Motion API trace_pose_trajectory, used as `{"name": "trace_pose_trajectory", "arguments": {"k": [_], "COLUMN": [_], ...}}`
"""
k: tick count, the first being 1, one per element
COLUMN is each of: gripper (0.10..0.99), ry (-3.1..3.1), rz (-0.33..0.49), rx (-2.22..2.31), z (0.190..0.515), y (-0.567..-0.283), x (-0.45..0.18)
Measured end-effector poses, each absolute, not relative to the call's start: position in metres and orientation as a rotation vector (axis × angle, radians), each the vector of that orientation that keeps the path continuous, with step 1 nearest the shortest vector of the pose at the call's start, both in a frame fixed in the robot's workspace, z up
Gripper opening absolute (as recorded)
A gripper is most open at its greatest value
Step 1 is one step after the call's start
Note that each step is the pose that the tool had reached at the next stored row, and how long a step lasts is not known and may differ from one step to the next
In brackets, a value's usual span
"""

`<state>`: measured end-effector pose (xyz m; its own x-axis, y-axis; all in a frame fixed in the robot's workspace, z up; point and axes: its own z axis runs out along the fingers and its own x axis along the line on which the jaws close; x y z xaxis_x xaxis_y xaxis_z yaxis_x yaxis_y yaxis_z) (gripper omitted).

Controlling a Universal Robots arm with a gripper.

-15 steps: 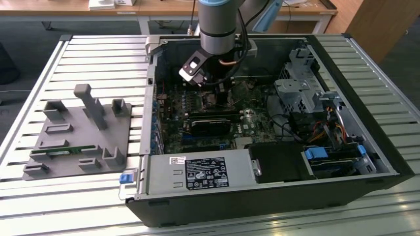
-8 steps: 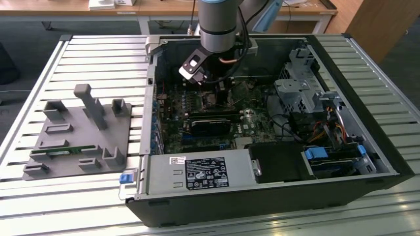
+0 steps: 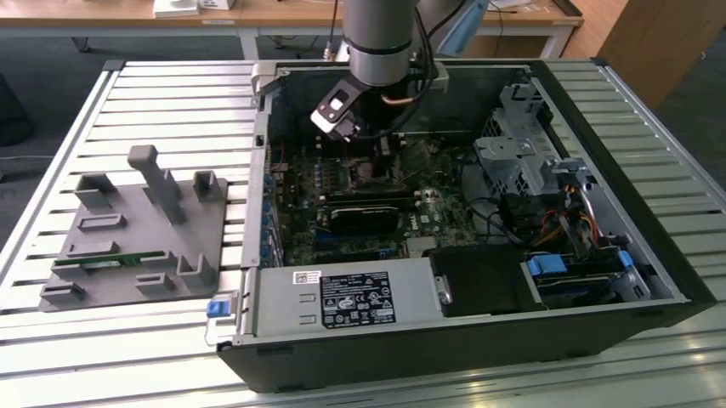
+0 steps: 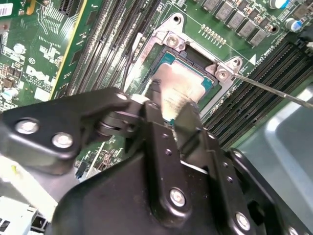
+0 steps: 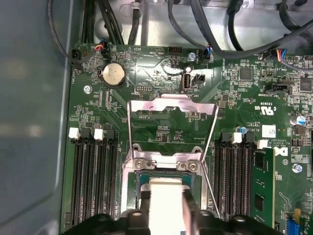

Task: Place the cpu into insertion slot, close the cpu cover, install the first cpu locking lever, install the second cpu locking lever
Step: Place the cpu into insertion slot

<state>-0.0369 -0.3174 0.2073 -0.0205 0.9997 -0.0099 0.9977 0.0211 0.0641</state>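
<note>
Wooden desks (image 3: 284, 13) line the back of the room, and in front of them we see a slatted metal table (image 3: 148, 93) carrying an open case (image 3: 454, 357) laid on its side. At the exterior view's left, beside the case, sits a grey fixture (image 3: 136, 246). The arm (image 3: 380, 34) reaches down into the case over the board (image 5: 161, 73).

In the first wrist view we find the gripper (image 5: 167, 208) well open, its fingers (image 5: 145, 203) just over the cpu (image 5: 166, 188). The cpu lies level within the socket (image 4: 168, 39), its silvery top up. We cannot tell whether it is fully seated or just above the contacts.

The cover (image 5: 172, 98) stands raised off the socket, hinged at the side away from the gripper, so we see the board through its open centre. A thin lever (image 4: 274, 90) juts out from one socket corner, swung away from the frame. Memory slots (image 5: 93, 171) run along both sides of the socket, and a coin cell (image 5: 113, 74) sits beyond the raised cover.
</note>
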Motion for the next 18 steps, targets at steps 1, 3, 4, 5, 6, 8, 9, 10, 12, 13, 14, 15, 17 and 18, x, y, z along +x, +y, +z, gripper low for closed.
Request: {"name": "trace_pose_trajectory", "arguments": {"k": [1,3,4,5,6,8,9,10,12,13,14,15,17,18], "gripper": [0.357,0.302,0.239,0.180,0.180,0.122,0.106,0.106,0.106,0.106,0.106,0.106,0.106,0.106], "ry": [2.208,2.212,2.213,2.215,2.216,2.218,2.219,2.220,2.221,2.222,2.222,2.222,2.223,2.223], "rz": [0.057,0.052,0.049,0.046,0.044,0.039,0.037,0.035,0.032,0.031,0.031,0.030,0.030,0.031], "rx": [2.163,2.166,2.167,2.169,2.170,2.172,2.174,2.174,2.176,2.176,2.177,2.177,2.178,2.178], "z": [0.208,0.209,0.210,0.211,0.212,0.215,0.216,0.218,0.220,0.221,0.222,0.223,0.226,0.226], "y": [-0.317,-0.317,-0.317,-0.317,-0.317,-0.317,-0.317,-0.317,-0.317,-0.317,-0.317,-0.317,-0.317,-0.317], "x": [-0.036,-0.035,-0.034,-0.034,-0.034,-0.033,-0.033,-0.033,-0.033,-0.033,-0.033,-0.033,-0.033,-0.033]}}
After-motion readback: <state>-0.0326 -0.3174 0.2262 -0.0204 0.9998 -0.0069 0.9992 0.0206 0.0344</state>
